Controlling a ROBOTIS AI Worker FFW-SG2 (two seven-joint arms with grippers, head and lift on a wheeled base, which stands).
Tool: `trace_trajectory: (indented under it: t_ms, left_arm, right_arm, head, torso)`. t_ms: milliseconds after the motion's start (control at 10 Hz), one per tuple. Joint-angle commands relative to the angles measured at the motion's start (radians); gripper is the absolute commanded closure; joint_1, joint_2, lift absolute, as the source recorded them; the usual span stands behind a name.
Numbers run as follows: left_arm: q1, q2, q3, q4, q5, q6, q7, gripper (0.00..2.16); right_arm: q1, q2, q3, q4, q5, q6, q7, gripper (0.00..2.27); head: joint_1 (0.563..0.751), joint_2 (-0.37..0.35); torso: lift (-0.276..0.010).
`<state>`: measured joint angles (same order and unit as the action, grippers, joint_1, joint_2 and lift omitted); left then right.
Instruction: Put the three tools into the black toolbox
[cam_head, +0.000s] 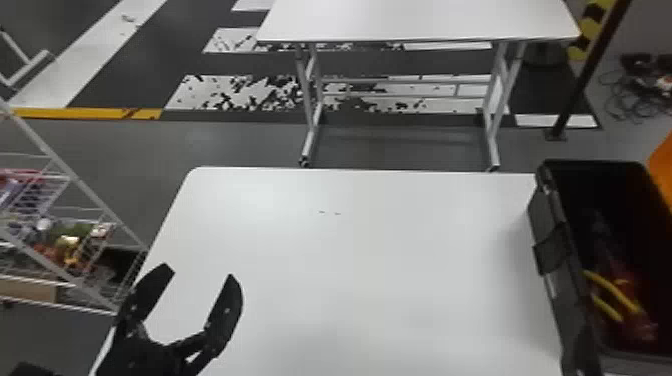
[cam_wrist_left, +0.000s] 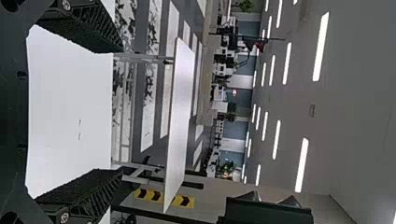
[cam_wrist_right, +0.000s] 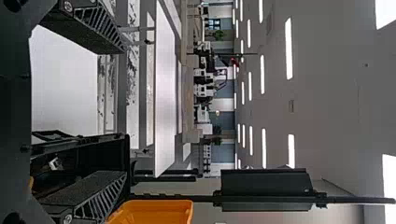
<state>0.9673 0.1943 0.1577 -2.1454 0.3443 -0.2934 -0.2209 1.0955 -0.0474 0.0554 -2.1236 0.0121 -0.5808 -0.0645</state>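
Left black claw open, well left of the black hard-sided toolbox, white rectangular desk also left of it, right black claw open near it, yellow-handled tool lying inside it, orange plastic bin just right of it.

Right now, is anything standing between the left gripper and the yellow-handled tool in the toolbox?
Yes, the side wall of the black toolbox rises between the left gripper and the yellow-handled tool inside. Across the white table up to that wall, nothing visible blocks the way.
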Motion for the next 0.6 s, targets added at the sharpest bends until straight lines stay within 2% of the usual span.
trace_trajectory:
  t_ms: [0, 500]
  left_arm:
    - [-0.007, 0.002, -0.012, 0.001, -0.002, 0.001, 0.0, 0.08]
    - [-0.019, 0.01, -0.036, 0.012, -0.027, 0.001, 0.005, 0.09]
  right_arm:
    - [-0.006, 0.003, 0.009, -0.001, -0.003, 0.006, 0.0, 0.09]
    - [-0.006, 0.006, 0.021, -0.004, -0.012, 0.0, -0.011, 0.11]
  head:
    - [0.695, 0.139]
    - [0.695, 0.115]
  torso:
    - [-0.051]
    - [-0.051]
